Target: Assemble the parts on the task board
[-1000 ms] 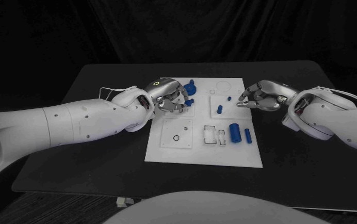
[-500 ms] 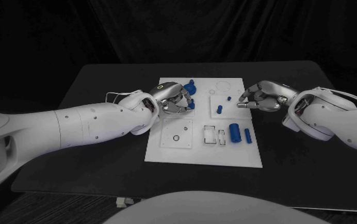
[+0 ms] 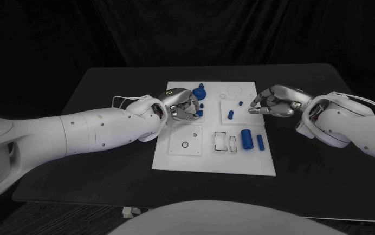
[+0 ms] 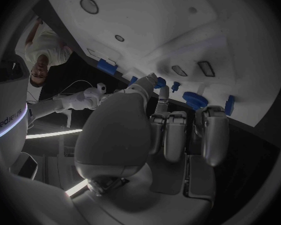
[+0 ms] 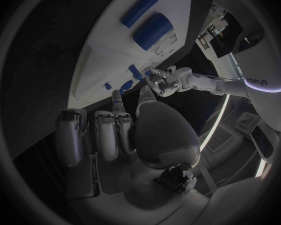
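The left hand (image 3: 182, 105) hangs over the task board (image 3: 187, 159), on its far left part, fingers curled together; whether they clamp a part cannot be told. A small blue part (image 3: 200, 112) lies just beside its fingertips, toward the board's middle. The right hand (image 3: 271, 103) hovers at the board's right edge, fingers curled, farther from that part; the left is nearer.

Counted: one task board (image 3: 212, 159); two hands, left hand (image 3: 181, 104), right hand (image 3: 272, 101); roughly seven blue parts (image 3: 246, 138) visible on board.
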{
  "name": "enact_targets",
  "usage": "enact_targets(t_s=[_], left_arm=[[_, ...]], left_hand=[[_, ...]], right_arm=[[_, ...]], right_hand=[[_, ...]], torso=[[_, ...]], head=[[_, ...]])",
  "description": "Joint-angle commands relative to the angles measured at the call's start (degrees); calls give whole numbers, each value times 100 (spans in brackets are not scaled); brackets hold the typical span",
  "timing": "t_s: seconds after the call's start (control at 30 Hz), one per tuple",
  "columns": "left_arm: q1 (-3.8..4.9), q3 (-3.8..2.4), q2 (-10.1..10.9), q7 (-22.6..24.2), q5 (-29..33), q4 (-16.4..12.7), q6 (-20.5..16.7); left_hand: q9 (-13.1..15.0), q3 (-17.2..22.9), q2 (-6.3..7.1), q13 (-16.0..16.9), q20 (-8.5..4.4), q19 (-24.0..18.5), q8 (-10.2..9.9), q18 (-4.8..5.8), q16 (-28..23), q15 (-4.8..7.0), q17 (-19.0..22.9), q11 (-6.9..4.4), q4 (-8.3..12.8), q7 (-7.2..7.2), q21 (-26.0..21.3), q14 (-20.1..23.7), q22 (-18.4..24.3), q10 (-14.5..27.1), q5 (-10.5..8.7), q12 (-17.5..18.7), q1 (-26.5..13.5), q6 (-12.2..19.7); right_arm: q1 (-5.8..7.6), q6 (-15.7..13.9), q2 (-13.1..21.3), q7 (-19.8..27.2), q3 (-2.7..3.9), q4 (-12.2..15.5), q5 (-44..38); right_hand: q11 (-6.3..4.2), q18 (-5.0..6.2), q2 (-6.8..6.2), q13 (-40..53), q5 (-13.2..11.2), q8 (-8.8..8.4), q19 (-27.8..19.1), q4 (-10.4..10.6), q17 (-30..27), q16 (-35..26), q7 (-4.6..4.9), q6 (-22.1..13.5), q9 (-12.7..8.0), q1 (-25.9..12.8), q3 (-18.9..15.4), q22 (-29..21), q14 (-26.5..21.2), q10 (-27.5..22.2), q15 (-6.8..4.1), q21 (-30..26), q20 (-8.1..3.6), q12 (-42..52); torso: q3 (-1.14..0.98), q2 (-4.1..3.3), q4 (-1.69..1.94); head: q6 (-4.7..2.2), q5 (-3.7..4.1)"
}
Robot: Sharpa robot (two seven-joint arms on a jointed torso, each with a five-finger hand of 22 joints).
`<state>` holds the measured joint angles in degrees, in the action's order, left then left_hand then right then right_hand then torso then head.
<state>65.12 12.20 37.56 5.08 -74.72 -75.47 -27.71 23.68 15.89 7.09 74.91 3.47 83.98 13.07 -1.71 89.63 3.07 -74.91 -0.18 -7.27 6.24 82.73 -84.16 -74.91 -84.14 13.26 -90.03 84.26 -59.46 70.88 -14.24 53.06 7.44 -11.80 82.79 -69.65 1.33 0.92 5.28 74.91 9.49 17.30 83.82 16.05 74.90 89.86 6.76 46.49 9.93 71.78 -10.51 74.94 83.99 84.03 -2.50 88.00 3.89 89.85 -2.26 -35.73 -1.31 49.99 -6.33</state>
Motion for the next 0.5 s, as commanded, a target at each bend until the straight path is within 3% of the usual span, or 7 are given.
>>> enact_targets(t_s=[0.03,0.33,0.5], left_arm=[[-14,-5,-27,-220,-234,-1,195],[-22,-5,-44,-434,-454,18,436],[-25,-5,-50,-376,-471,39,488]], left_hand=[[18,-31,-20,1509,-38,248,-27,1,37,16,-1509,-3,22,-194,-22,-584,-1286,-586,-10,3,22,-164],[8,-51,-15,1509,-34,245,-50,0,37,9,-1509,5,27,-182,-27,-584,-1284,-586,-35,3,14,-136],[-53,-144,26,1509,-7,240,-182,-1,37,-25,-1509,50,-4,-132,-34,-584,-1281,-586,-61,3,-87,23]], right_arm=[[-19,36,-1,-54,3,5,-5],[-24,38,-7,-59,3,15,-5],[-24,19,-1,-54,3,20,-5]], right_hand=[[17,-24,-6,1509,-32,26,488,-26,1510,14,-13,45,-9,71,-11,1417,601,597,38,-29,33,15],[17,-24,-7,1509,-31,26,487,-28,1510,14,-13,45,-10,75,-12,1416,601,597,38,-31,32,15],[15,-24,-8,1509,-31,26,488,-29,1510,14,-13,45,-11,80,-14,1417,601,597,37,-30,32,15]], torso=[[3,-1,-1],[0,0,-2],[-2,-3,-5]], head=[[1,1],[1,41],[1,79]])
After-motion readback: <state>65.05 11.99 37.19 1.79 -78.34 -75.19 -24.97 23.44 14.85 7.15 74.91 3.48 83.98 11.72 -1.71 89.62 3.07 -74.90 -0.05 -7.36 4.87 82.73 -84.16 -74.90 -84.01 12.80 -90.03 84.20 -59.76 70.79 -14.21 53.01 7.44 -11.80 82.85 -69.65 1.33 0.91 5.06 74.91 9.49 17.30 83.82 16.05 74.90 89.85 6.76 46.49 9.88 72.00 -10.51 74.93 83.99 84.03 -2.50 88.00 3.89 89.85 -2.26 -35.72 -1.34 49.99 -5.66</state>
